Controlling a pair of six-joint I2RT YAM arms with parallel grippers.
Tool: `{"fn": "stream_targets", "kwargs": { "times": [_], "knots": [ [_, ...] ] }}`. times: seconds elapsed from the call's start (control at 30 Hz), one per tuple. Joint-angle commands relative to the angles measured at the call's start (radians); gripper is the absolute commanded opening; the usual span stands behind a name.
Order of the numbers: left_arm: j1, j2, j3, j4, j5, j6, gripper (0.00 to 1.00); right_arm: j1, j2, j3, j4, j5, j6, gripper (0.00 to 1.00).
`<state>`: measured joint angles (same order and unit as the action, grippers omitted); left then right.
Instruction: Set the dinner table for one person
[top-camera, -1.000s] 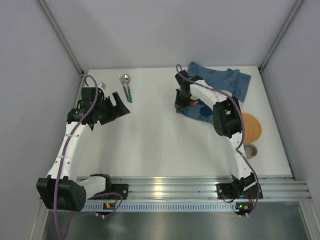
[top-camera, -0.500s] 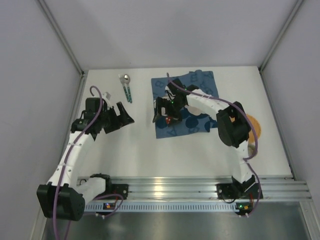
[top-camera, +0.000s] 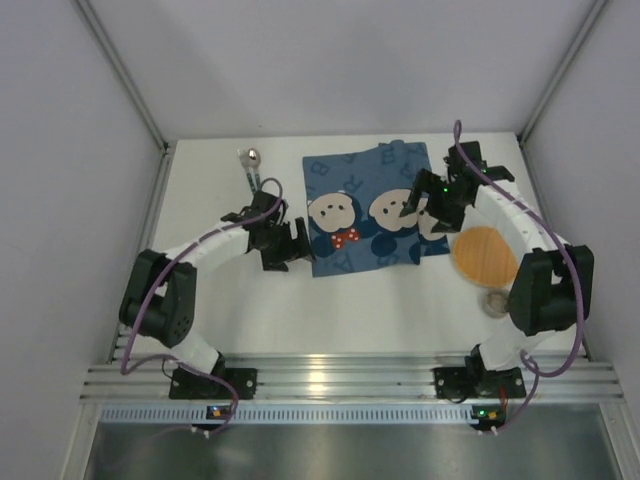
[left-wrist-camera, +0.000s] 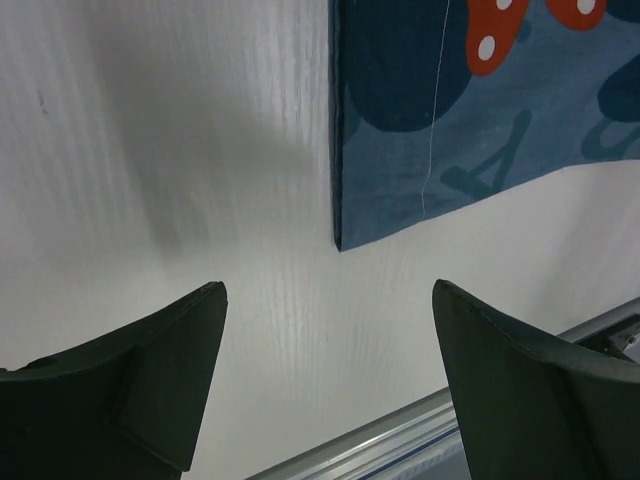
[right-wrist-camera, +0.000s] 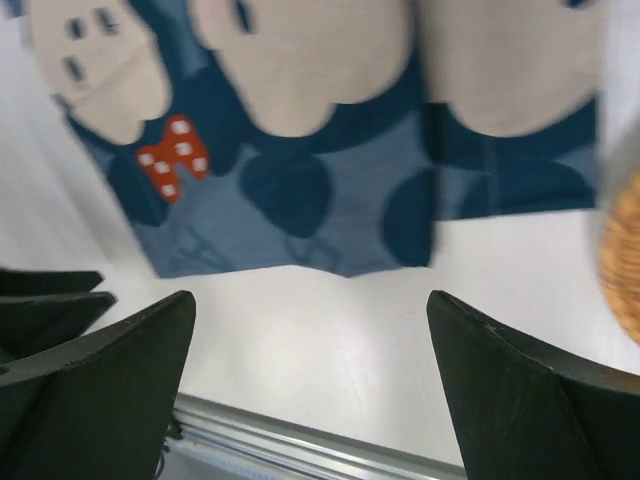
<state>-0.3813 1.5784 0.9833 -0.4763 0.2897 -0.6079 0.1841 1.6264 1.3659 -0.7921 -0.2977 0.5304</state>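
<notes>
The dinner table (top-camera: 380, 310) is a white top with a ribbed rail (top-camera: 350, 372) along its near edge. A blue placemat (top-camera: 365, 215) printed with mouse faces lies spread flat in the middle. My left gripper (top-camera: 288, 246) hovers open beside its near left corner, holding nothing. In the left wrist view that placemat corner (left-wrist-camera: 345, 235) shows just beyond the open gripper (left-wrist-camera: 328, 292). My right gripper (top-camera: 422, 208) stands open above the placemat's right part. From the right wrist, the placemat (right-wrist-camera: 300, 180) lies ahead of the empty gripper (right-wrist-camera: 310, 298).
An orange round plate (top-camera: 486, 255) sits right of the placemat, also seen as the orange plate (right-wrist-camera: 625, 250) at that view's edge. A small cup (top-camera: 497, 302) stands nearer the rail. A spoon (top-camera: 250, 160) lies at the back left. Walls enclose three sides.
The placemat went from bunched at the back right to flat in the middle. My right gripper opened, let it go and drew back right. My left arm swung in to its left corner.
</notes>
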Motion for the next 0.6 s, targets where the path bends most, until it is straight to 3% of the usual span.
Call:
{"fn": "stream_targets", "kwargs": {
  "times": [0.0, 0.17, 0.27, 0.33, 0.37, 0.5, 0.57],
  "knots": [
    [-0.024, 0.093, 0.122, 0.071, -0.043, -0.042, 0.88, -0.07, -0.06, -0.027, -0.14, 0.24, -0.061, 1.0],
    [-0.044, 0.259, 0.219, 0.061, -0.04, -0.04, 0.85, -0.175, -0.077, -0.12, -0.121, 0.269, -0.082, 0.98],
    [-0.07, 0.348, 0.285, 0.035, -0.032, -0.017, 0.73, -0.267, -0.053, -0.166, -0.09, 0.243, -0.105, 0.97],
    [-0.087, 0.411, 0.325, 0.024, -0.015, -0.006, 0.57, -0.307, -0.031, -0.182, -0.078, 0.217, -0.113, 0.96],
    [-0.091, 0.426, 0.336, 0.013, -0.005, 0.0, 0.4, -0.314, -0.027, -0.182, -0.069, 0.209, -0.122, 0.96],
    [-0.099, 0.456, 0.327, 0.013, 0.032, 0.01, 0.1, -0.316, -0.011, -0.165, -0.049, 0.148, -0.133, 0.95],
    [-0.099, 0.43, 0.307, 0.013, 0.025, 0.019, 0.0, -0.313, -0.008, -0.153, -0.036, 0.112, -0.126, 0.93]
  ]
}}
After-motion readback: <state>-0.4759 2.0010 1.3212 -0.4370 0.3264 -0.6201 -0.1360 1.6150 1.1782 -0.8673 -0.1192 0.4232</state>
